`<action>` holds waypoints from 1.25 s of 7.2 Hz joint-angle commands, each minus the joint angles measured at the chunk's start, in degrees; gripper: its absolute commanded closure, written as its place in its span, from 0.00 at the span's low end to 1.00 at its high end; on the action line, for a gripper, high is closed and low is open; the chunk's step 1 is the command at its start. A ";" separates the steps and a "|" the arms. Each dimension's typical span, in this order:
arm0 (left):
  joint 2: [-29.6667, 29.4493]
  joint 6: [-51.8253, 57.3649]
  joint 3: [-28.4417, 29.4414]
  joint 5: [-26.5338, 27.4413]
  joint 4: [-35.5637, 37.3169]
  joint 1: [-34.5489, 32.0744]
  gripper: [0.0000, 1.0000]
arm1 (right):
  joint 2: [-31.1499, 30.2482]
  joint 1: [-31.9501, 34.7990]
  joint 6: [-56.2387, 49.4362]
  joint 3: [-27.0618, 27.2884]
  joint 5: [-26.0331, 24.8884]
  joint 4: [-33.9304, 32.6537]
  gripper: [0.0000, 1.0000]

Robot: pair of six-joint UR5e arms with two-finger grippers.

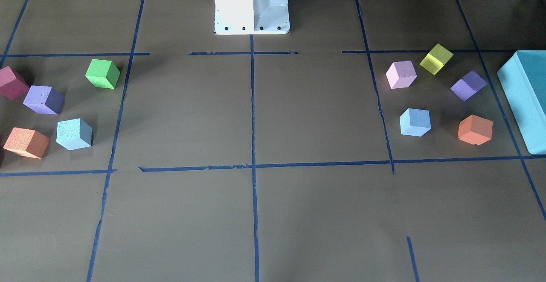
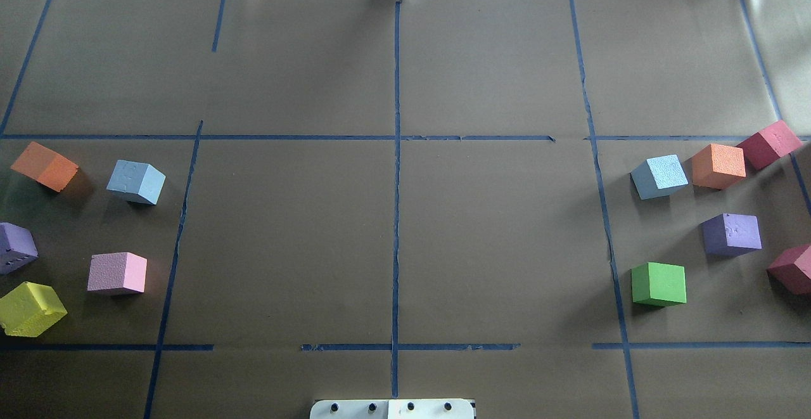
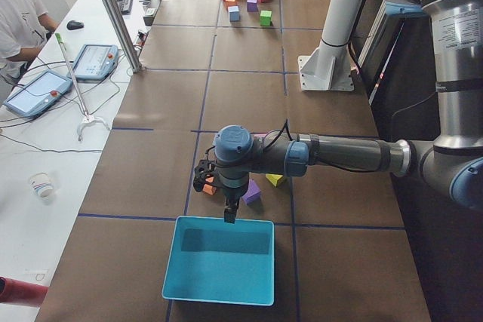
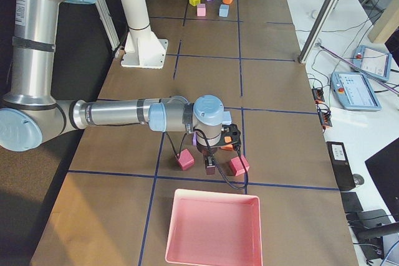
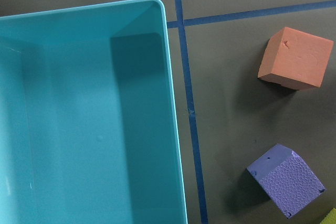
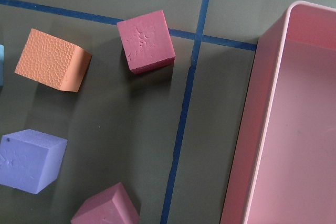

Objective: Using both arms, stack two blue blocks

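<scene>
One blue block (image 2: pixel 135 182) lies on the table's left side, also in the front view (image 1: pixel 415 122). The other blue block (image 2: pixel 659 177) lies on the right side, next to an orange cube (image 2: pixel 718 166), also in the front view (image 1: pixel 74 134). Both sit apart on the brown paper. My left gripper (image 3: pixel 230 214) hangs over the near rim of the teal bin (image 3: pixel 219 269); I cannot tell if it is open. My right gripper (image 4: pixel 211 165) hangs over the red cubes by the pink bin (image 4: pixel 212 228); I cannot tell its state. Neither wrist view shows fingers.
Around the left blue block lie an orange (image 2: pixel 44 165), a purple (image 2: pixel 16 248), a pink (image 2: pixel 118 273) and a yellow cube (image 2: pixel 30 309). On the right lie green (image 2: pixel 659 284), purple (image 2: pixel 732 234) and two red cubes (image 2: pixel 768 144). The white pedestal (image 1: pixel 251 4) stands mid-table.
</scene>
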 commanded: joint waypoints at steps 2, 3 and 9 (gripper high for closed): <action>0.01 0.00 -0.36 0.05 0.08 0.17 0.00 | 0.70 -2.86 0.25 0.53 0.21 0.12 0.00; 0.01 0.00 -0.36 -0.04 0.17 0.18 0.00 | 3.32 -7.07 2.34 0.71 0.30 0.21 0.00; 0.18 0.00 -0.09 -0.04 0.18 0.26 0.00 | 13.98 -31.51 38.56 -2.80 -9.86 17.61 0.00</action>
